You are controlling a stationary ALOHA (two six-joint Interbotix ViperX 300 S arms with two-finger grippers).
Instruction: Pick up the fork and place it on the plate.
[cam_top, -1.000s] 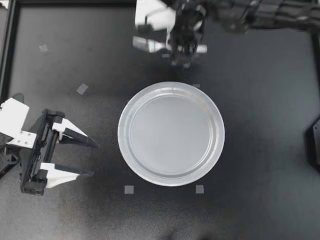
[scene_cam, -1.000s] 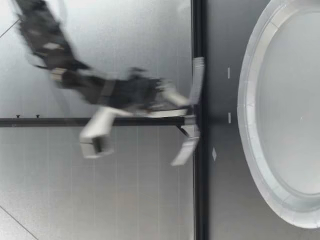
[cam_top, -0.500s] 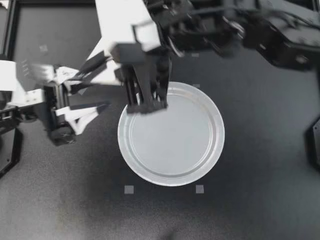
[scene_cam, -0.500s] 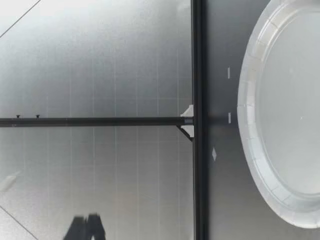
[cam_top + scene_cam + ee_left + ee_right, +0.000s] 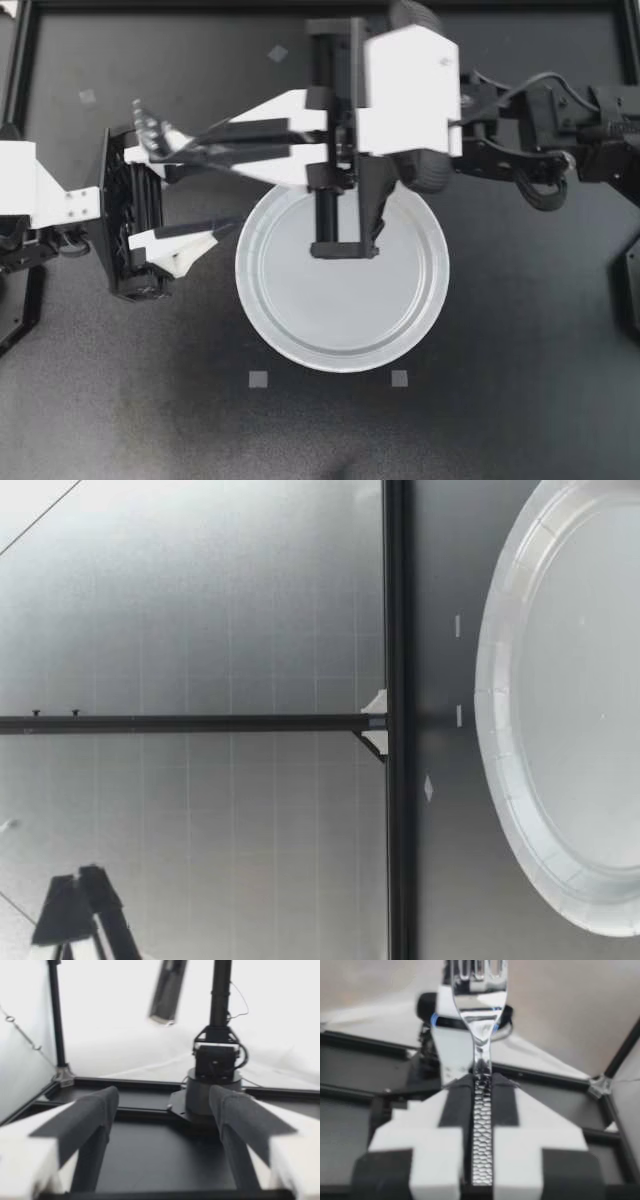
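Silver fork (image 5: 150, 122) held aloft, off the plate (image 5: 342, 364).
Right fingers (image 5: 268, 110) pinch its handle tight; left fingers (image 5: 180, 240) gape wide, gripping nothing.

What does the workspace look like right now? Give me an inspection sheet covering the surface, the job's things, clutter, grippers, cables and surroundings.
Surface: dark table, matte, no spills seen.
Job's things: fork held in the air by the right gripper, prongs pointing away from it, not yet on the plate; plate empty, mid-table.
Clutter: small grey tape squares only.
Grippers: right gripper shut on the fork's handle, its arm reaching over the plate; left gripper open, holding nothing.
Cables: black cables looped beside the right arm.
Surroundings: black frame round the table; pale backdrop beyond.
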